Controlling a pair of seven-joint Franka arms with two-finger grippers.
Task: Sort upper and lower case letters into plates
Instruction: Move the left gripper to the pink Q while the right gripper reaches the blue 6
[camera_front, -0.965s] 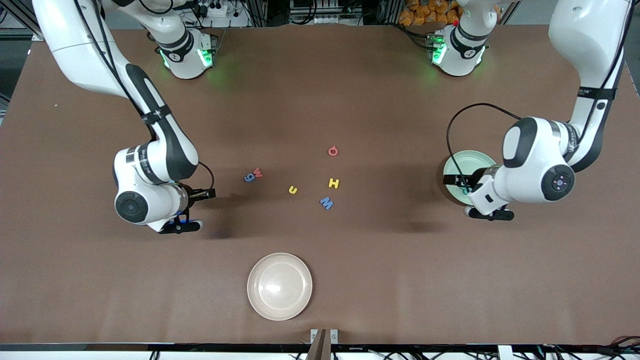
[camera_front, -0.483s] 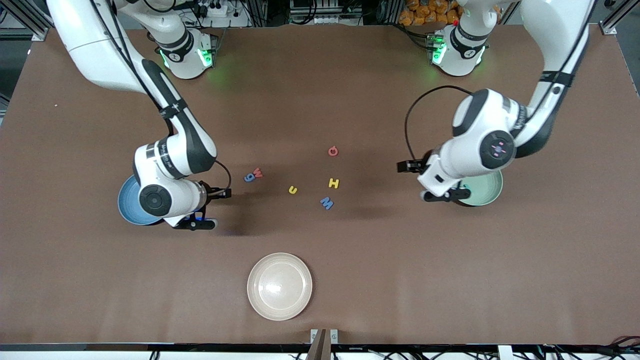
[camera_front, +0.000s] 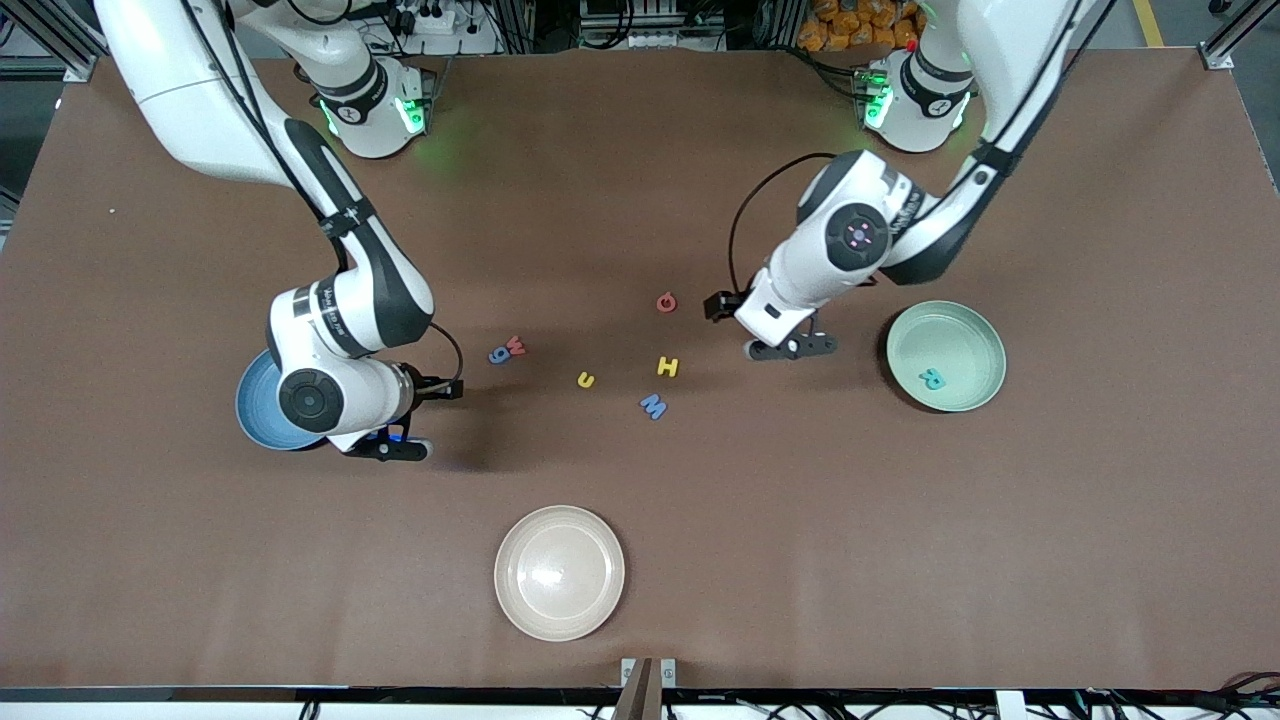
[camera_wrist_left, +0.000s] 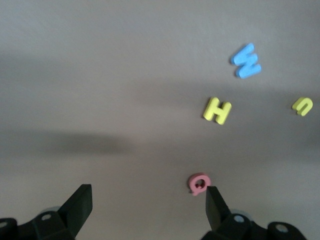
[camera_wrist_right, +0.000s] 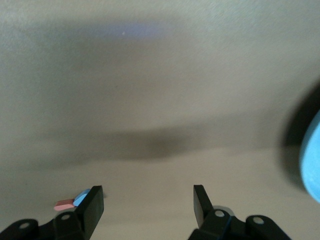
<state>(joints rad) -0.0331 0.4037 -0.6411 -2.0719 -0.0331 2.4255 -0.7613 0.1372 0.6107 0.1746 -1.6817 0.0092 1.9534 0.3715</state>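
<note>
Six small letters lie mid-table: a red one (camera_front: 666, 302), a yellow H (camera_front: 668, 367), a yellow u (camera_front: 586, 379), a blue W (camera_front: 653, 406), and a red w (camera_front: 516, 346) touching a blue g (camera_front: 498, 355). A teal R (camera_front: 931, 379) lies in the mint plate (camera_front: 960, 335). The right arm partly hides the blue plate (camera_front: 255, 408). My left gripper (camera_front: 790, 347) hangs open and empty between the red letter and the mint plate; the red letter (camera_wrist_left: 199, 183) shows beside one of its fingers. My right gripper (camera_front: 388, 450) is open and empty over bare table beside the blue plate (camera_wrist_right: 312, 160).
A cream plate (camera_front: 520, 600) sits near the table's front edge, nearer to the camera than the letters. Both arm bases stand along the table's back edge. Brown table surface surrounds the letters.
The left arm has swung from over the mint plate toward the middle letters, uncovering the plate with the teal R. The right arm shifted partly off the blue plate, then held nearly still.
</note>
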